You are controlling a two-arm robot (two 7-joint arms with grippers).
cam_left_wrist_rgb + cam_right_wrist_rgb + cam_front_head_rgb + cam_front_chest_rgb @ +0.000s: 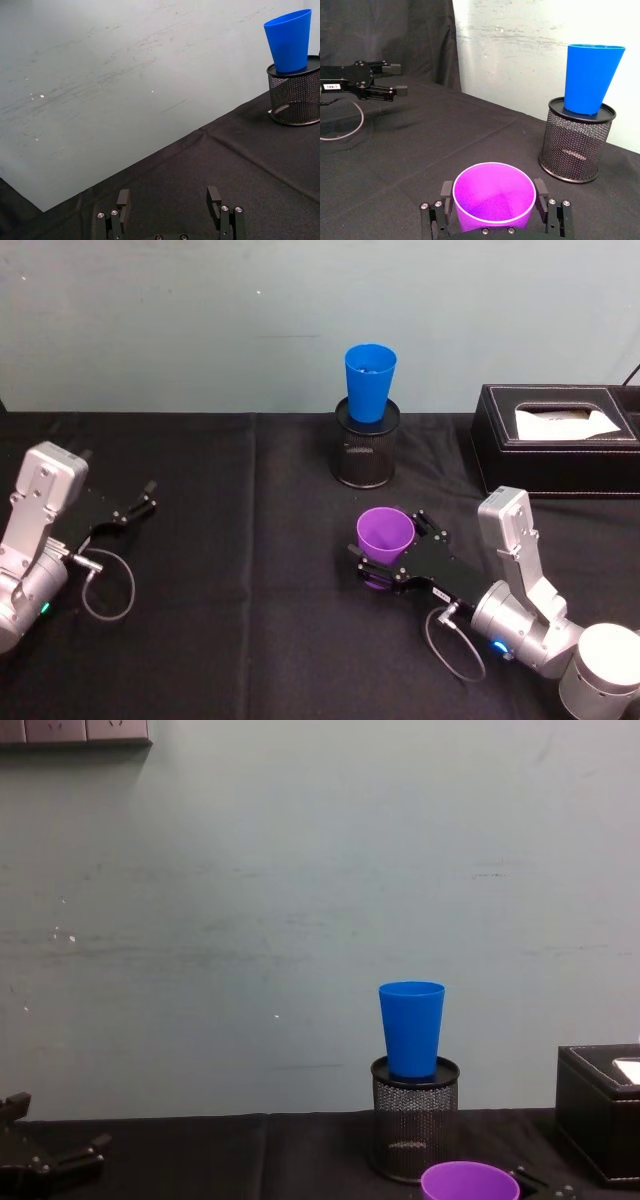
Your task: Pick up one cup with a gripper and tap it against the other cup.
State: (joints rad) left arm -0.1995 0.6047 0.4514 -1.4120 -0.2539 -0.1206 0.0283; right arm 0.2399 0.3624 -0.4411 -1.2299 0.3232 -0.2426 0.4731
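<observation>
Here the right gripper [385,534] has the purple cup [385,532] between its two flat black fingers [446,191]. One finger stands on each side of the cup, just under the rim, but the gripper is wide open and not closed on it. The cup stands straight up with its open mouth on top. I cannot tell if its bottom touches the black cloth [240,620] or not.

The silver right arm comes in low from the robot's right side. It reaches forward and a little to the left, with the gripper held flat over the cloth.

Out past the fingertips, and higher up, the blue cup [369,380] sits on the flat top of a black mesh pen holder [366,455]. It is well apart from the purple cup. A black tissue box [555,440] sits farther off to the gripper's right.

The left gripper [150,495] rests low on the far left. Its fingers are spread wide and hold nothing.
</observation>
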